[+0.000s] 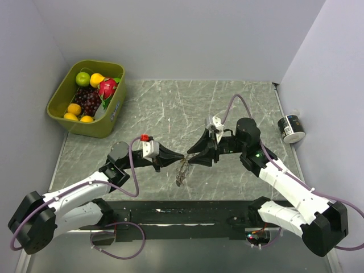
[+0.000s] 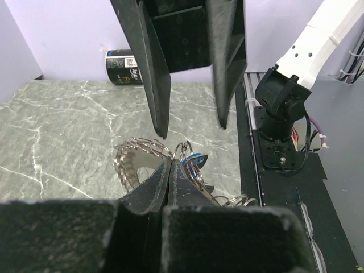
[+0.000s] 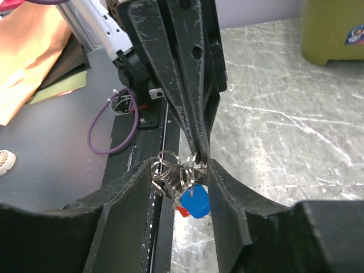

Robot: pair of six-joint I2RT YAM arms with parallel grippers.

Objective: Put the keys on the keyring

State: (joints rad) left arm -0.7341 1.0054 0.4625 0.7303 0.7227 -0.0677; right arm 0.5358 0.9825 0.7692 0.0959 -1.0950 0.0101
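The left fingers [image 2: 151, 187] are pinched tight on the keyring [image 2: 128, 164]. The right fingers [image 3: 226, 193] are apart, the keys [image 3: 195, 202] between them.

keyring [image 2: 132, 162]: silvery beaded wire loops, pinched in the left gripper [image 2: 170, 165] tips, dangling below them.
keys [image 3: 195, 202]: blue and red heads, bunched just beneath the left gripper.

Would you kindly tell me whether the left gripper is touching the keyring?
Touching. The right wrist view shows the left gripper with its shut tips clamped on the keyring, the keys dangling below.
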